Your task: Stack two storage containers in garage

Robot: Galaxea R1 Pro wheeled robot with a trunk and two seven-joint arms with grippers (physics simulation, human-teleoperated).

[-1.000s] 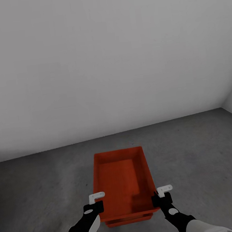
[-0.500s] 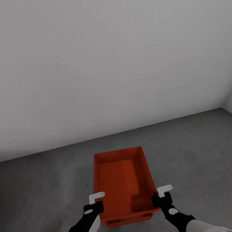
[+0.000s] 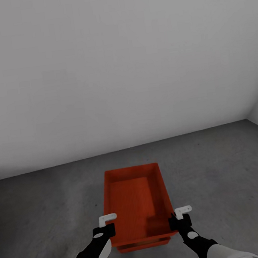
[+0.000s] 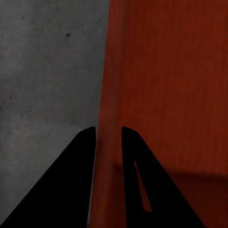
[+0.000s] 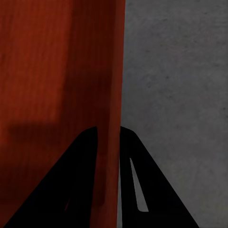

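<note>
An orange-red rectangular open-top plastic container [image 3: 136, 202] is held in the air above the dark grey speckled concrete floor [image 3: 42, 212], near a plain white wall [image 3: 117, 66]. The left gripper [image 3: 108, 223] and right gripper [image 3: 175, 217] each pinch a side wall at the near corners. To finish well, both should probably lower it, release together and lift straight away.

Both grippers [image 3: 108, 222] grip container [image 3: 135, 199] (garage floor [image 3: 46, 208])
</note>
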